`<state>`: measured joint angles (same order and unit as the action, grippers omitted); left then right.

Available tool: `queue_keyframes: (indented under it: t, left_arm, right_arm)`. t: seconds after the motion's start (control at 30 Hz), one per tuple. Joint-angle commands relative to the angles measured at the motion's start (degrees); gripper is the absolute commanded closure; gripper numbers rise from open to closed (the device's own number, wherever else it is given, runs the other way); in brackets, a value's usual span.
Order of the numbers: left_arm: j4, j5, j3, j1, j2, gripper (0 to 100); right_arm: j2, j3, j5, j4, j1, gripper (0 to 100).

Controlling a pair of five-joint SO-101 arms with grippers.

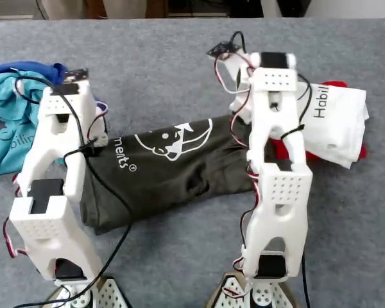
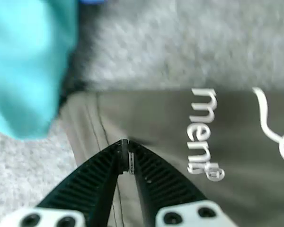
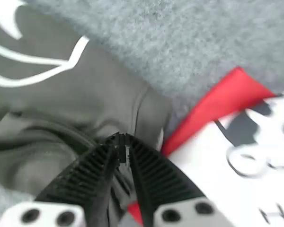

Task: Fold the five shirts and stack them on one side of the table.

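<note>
Surface: grey felt table (image 1: 179, 58); I place everything by clock positions on the high view.
Olive shirt (image 1: 173, 173): the task piece at hand. It lies across the centre, partly folded into a long band from 8 o'clock to 2 o'clock, print side up.
Teal shirt (image 1: 3, 128): loose heap at 9 o'clock, just beside the olive shirt's left end.
White shirt (image 1: 337, 125): folded, at 3 o'clock, on top of the red shirt (image 3: 217, 106). I take this as the stack.
Blue shirt (image 1: 25, 67): bunched at 10 o'clock, behind the teal one.
Left gripper (image 2: 124, 156): jaws together over the olive shirt's 9 o'clock end, tips at a seam near the edge. I judge it empty.
Right gripper (image 3: 122, 144): jaws together, empty, over gathered olive cloth at the 3 o'clock end, just beside the red edge.
Risk 1: a pinch slips on lifting if the bite is shallow, and that end drops.
Risk 2: the right tips snag the red shirt and drag the stack askew.
Risk 3: uneven lift between my two arms skews the fold.
Risk 4: the left end sweeps into the teal heap.
</note>
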<state>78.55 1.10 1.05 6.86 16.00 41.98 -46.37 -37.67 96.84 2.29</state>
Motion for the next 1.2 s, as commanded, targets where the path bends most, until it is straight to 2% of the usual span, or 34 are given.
queue_keyframes:
  t: [0.0, 0.13, 0.23, 0.33, 0.4, 0.73, 0.93, 1.03, 1.13, 1.17]
  left_arm:
    - [0.88, 0.53, 5.19, -0.18, -10.59, 98]
    - [-2.37, 1.76, 20.66, 2.73, -25.19, 98]
    - [-6.42, -0.18, 31.56, 10.02, -32.57, 97]
    - [-7.12, -2.37, 37.01, 15.65, -33.1, 84]
    - [-7.12, -2.99, 38.68, 16.09, -32.22, 79]
    - [-7.12, -4.66, 35.87, 13.54, -19.82, 78]
    - [-7.74, -6.68, 33.76, 13.63, -9.01, 79]
    - [-9.41, -8.79, 32.0, 13.54, -3.12, 86]
    - [-7.12, -7.74, 27.69, 13.01, 0.04, 99]
    - [-6.33, -7.47, 26.64, 12.84, 0.48, 98]
  right_arm:
    - [-6.29, -3.56, -2.55, 5.19, 0.92, 99.8]
    - [-12.09, -0.48, -2.99, 5.54, -0.48, 99.8]
    - [-19.91, 5.58, -4.48, 5.54, -0.48, 99.8]
    - [-30.02, 13.93, -5.45, 5.19, -0.92, 99.8]
    - [-36.88, 20.35, -5.71, 3.87, -1.89, 99.8]
    - [-60.0, 61.76, -8.18, -15.74, -4.62, 99.8]
    - [-69.67, 75.03, -8.53, -22.59, -4.7, 99.7]
    - [-73.36, 77.58, -8.53, -24.35, -4.7, 99.7]
    - [-75.82, 78.02, -8.35, -24.09, -4.7, 99.7]
    - [-76.53, 78.02, -8.18, -24.09, -4.79, 99.7]
